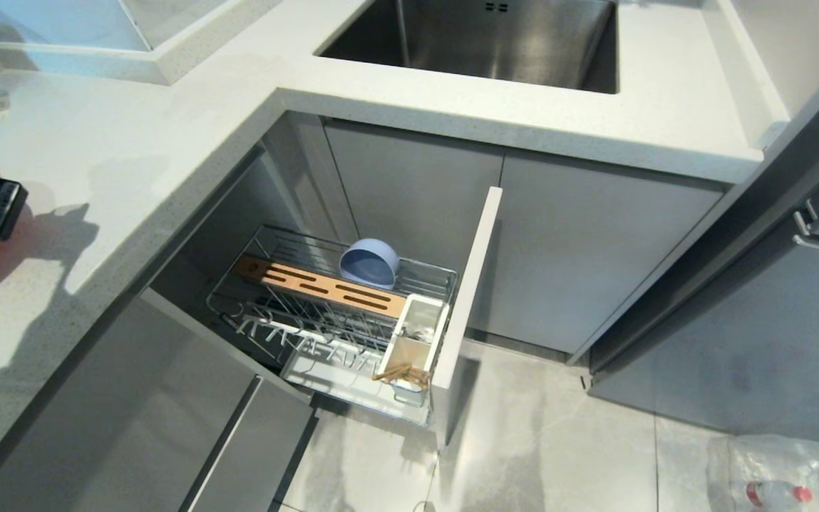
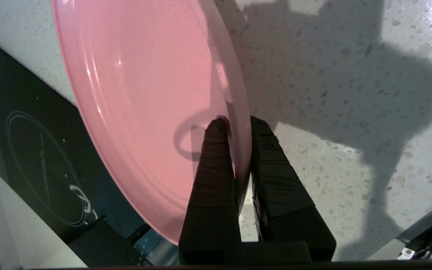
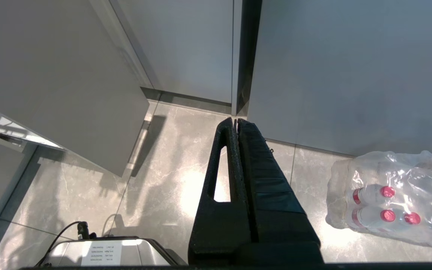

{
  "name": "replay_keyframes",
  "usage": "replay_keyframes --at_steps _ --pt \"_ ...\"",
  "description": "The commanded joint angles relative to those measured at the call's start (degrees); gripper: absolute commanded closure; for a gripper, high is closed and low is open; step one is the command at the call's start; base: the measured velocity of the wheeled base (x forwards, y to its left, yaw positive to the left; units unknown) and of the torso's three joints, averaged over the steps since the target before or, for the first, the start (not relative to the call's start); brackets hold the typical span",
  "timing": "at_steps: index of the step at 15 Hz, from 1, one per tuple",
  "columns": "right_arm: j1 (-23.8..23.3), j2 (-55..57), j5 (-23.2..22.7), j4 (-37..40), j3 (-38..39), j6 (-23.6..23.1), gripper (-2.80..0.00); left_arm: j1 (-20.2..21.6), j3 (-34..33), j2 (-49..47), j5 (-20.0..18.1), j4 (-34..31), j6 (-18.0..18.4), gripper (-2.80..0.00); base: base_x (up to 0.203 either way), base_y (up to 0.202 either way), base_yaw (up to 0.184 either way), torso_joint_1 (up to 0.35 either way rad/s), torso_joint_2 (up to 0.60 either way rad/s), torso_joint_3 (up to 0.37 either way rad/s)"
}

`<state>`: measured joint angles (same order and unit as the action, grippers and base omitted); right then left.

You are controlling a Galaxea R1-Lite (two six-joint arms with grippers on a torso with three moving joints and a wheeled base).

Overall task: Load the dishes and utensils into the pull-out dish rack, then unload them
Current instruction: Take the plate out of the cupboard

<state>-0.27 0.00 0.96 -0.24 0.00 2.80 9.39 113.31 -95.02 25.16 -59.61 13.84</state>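
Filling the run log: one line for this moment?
left gripper: shut on round pink plate, over countertop | right gripper: shut, parked

Bright light everywhere. Big dark shadows lie on the counter [image 2: 351, 93]. The floor [image 3: 186, 187] shines with glare.

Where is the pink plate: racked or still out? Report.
Out: the left gripper pinches the pink plate's rim above the countertop.

- Steel sink [image 1: 495, 39] set in a speckled white worktop [image 1: 132, 163].
- Below the sink: flat grey cabinet fronts [image 1: 580, 249].
- Further below: glossy grey marbled floor tiles [image 1: 552, 441], with wrapped bottles [image 1: 793, 476] lying to the sink's right.
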Motion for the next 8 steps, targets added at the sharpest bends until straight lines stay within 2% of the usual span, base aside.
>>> replay_keyframes --at_steps 1,8 --pt "0.00 0.09 0.00 -0.02 0.00 0.02 0.00 -0.44 0.07 -0.89 0.15 0.15 0.05 0.00 0.000 0.000 0.000 0.000 0.00 0.000" --pt "0.00 0.09 0.00 -0.02 0.00 0.02 0.00 -1.74 -0.02 -2.63 0.24 1.60 -0.04 0.00 0.000 0.000 0.000 0.000 0.00 0.000"
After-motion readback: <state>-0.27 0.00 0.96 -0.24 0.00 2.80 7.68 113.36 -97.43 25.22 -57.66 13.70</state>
